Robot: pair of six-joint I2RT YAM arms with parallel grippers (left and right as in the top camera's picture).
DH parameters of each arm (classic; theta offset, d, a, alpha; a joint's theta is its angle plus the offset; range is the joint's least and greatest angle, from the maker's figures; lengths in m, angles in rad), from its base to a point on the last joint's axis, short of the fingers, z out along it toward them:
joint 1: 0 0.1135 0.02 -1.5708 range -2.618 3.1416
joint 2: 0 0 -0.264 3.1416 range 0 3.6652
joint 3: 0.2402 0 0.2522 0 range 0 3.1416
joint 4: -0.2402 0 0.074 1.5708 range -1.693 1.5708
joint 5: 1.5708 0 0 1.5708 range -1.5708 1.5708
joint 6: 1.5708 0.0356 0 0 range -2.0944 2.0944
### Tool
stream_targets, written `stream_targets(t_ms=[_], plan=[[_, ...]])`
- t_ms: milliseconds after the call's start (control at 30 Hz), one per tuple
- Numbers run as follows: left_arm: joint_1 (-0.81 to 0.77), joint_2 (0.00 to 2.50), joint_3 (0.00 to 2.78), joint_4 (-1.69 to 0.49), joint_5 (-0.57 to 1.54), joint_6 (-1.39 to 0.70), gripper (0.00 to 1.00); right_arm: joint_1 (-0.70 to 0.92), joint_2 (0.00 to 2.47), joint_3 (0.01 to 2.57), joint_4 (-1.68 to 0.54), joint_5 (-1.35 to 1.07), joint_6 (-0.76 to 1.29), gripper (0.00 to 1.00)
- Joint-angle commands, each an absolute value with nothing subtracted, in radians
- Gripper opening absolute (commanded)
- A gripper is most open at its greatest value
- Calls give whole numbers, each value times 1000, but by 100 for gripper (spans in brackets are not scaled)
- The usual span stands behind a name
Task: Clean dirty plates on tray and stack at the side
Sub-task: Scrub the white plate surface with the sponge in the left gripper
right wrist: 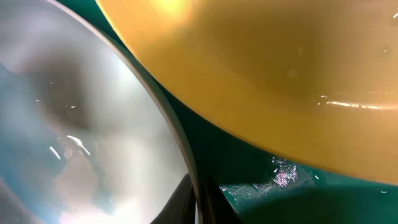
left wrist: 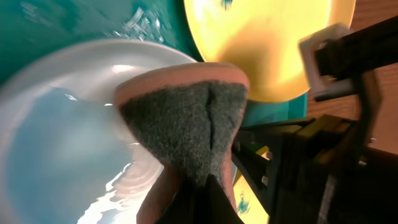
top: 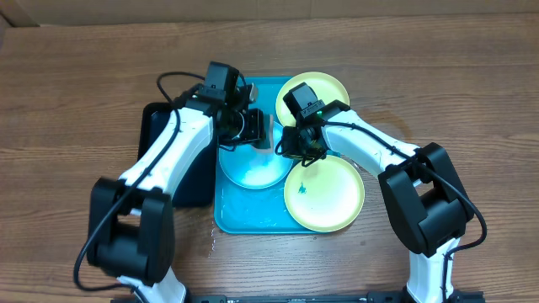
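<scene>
The wooden surface (top: pixel 67 101) carries the turquoise tray (top: pixel 240 217) at its middle. A narrower black tray (top: pixel 156 126) sits just beside it, partly under the left arm. All three plates lie on the turquoise tray, and none is stacked at the side yet. The light blue plate (top: pixel 253 172) is on the left half. One yellow-green plate (top: pixel 324 88) is at the far right corner and the other yellow-green plate (top: pixel 333 198) at the near right, both overhanging the rim.

Both arms reach forward with elbows out and bend inward, so the wrists meet over the light blue plate's far edge. The right fingers (right wrist: pixel 177 208) are clamped together on that plate's rim, probably to steady it against the scrubbing. The left fingers (left wrist: pixel 196 208) are pinched shut on a sponge (left wrist: pixel 186 124), folding it so its dark scouring face is turned up, away from the blue plate. Whether the pad actually touches the plate cannot be told.

A small dark blue smudge (top: pixel 301 190) marks the near yellow-green plate, so that one looks uncleaned.
</scene>
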State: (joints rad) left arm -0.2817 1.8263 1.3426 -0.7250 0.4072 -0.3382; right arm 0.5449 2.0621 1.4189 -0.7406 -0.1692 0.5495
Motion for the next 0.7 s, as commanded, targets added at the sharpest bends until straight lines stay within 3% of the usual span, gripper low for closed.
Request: stream_targets(t_ms=[0,133,467,667], plan=[[-294,1806,1360,-768,226,-344,4,552,2072,1419,-734,-176,550,7],[-303,1853,1343,-797,126,-344,4,552,2072,1419,-735,-176,550,7],[-302,2058,1328,-823,134,-376,4,552,2072,1419,-734,-176,550,7],[-302,2083,1329,-804,437,-300,4,552,2072,1419,-734,-176,550,7]])
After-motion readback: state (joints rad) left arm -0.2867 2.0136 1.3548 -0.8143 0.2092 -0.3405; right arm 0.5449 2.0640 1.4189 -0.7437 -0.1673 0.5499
